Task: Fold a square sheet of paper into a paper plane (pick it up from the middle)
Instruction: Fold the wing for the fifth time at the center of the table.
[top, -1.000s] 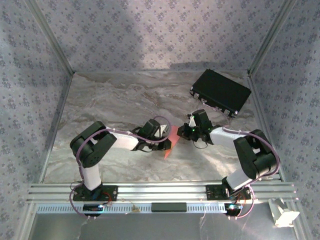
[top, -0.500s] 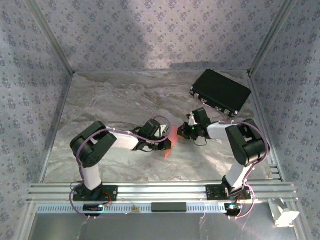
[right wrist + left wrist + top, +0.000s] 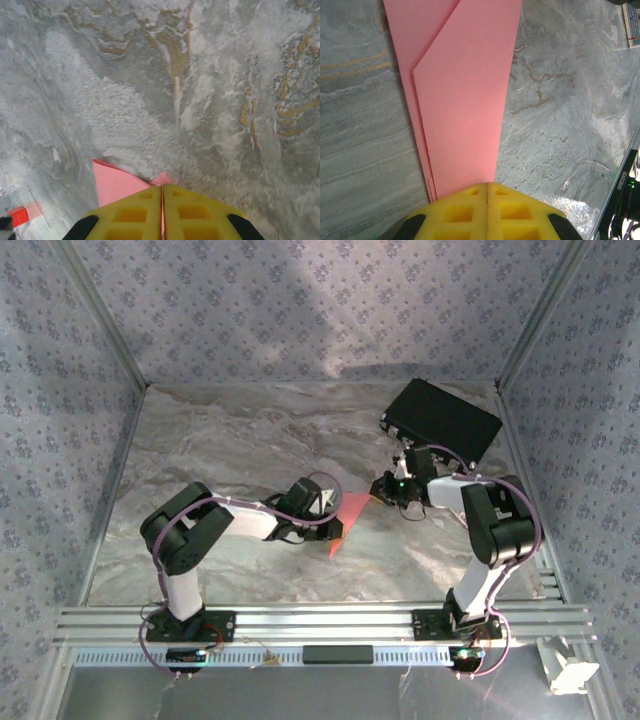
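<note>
Spanning the gap between both grippers, the pink paper point(image 3: 348, 522) sits near the middle of the table point(image 3: 220, 440). It is folded into a long, narrow shape. The left wrist view shows stacked layer edges along one side of the pink paper point(image 3: 465, 90) and a diagonal fold across the top layer.

The left gripper point(image 3: 486, 186) has its yellow fingers point(image 3: 455, 210) pressed together, with the narrow end of the paper running under them. The right gripper point(image 3: 162, 189) is likewise closed. Pink corners of the paper point(image 3: 112, 182) show on either side of its fingertips, and a thin pink line shows in the seam.

In the top view, the left arm point(image 3: 190, 530) has its elbow raised on the left and its forearm running low and rightward to the paper. The right arm point(image 3: 500, 525) has its elbow raised on the right, its forearm angled leftward and away from the base, and its gripper point(image 3: 385, 487) at the paper's far end.

A black case point(image 3: 442, 422) lies at the far right, near the right wrist but apart from the paper. A small red block point(image 3: 19, 216) shows at the edge of the right wrist view, close to the paper and not touching it. Bare marble surface lies to the left of the paper, beyond it, and between it and the near rail point(image 3: 320, 620). Patterned walls point(image 3: 60, 390) close off the left, right and far sides.
</note>
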Robot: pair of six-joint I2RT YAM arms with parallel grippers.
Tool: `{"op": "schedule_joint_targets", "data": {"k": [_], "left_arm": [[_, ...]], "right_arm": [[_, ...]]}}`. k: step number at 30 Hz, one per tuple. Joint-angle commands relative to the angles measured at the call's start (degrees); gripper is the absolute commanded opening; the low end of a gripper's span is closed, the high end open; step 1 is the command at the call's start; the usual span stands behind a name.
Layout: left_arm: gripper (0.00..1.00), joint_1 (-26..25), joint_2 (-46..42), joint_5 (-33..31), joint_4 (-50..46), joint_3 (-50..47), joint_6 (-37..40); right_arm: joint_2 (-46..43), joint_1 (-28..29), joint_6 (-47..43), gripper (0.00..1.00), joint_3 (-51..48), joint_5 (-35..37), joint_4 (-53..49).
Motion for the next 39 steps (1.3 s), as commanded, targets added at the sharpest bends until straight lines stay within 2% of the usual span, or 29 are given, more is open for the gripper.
{"op": "schedule_joint_targets", "data": {"k": [1, 12, 18, 24, 27, 30, 39], "left_arm": [[0.00, -1.2, 2.6, -1.6, -8.8, -1.8, 0.2], [0.01, -2.6, -1.5, -2.5, -7.2, -0.9, -3.3], [0.10, -3.4, -5.9, -4.6, -8.5, 0.7, -4.3], [0.21, -2.0, -12.3, -10.1, -15.5, 1.0, -1.6], [0.25, 0.5, -12.9, -8.7, -16.2, 0.0, -0.6], [0.25, 2.7, -11.4, -4.7, -15.7, -0.1, -0.1], [0.26, 3.0, -6.4, 1.3, -14.6, 1.7, 0.9]], "right_arm": [[-6.5, 0.5, -0.3, 0.11, -1.6, 1.7, -2.3], [-20.4, 6.9, 5.7, 0.16, -13.5, 6.6, -2.7], [-23.6, 10.7, 8.9, 0.23, -16.6, 10.0, -2.4], [-23.7, 13.5, 10.3, 0.26, -16.9, 11.7, -2.2], [-22.6, 14.8, 10.5, 0.27, -16.5, 11.4, -1.0], [-21.4, 15.7, 10.4, 0.28, -15.7, 11.3, -0.4], [-18.2, 17.6, 10.4, 0.29, -14.3, 10.4, 0.0]]}}
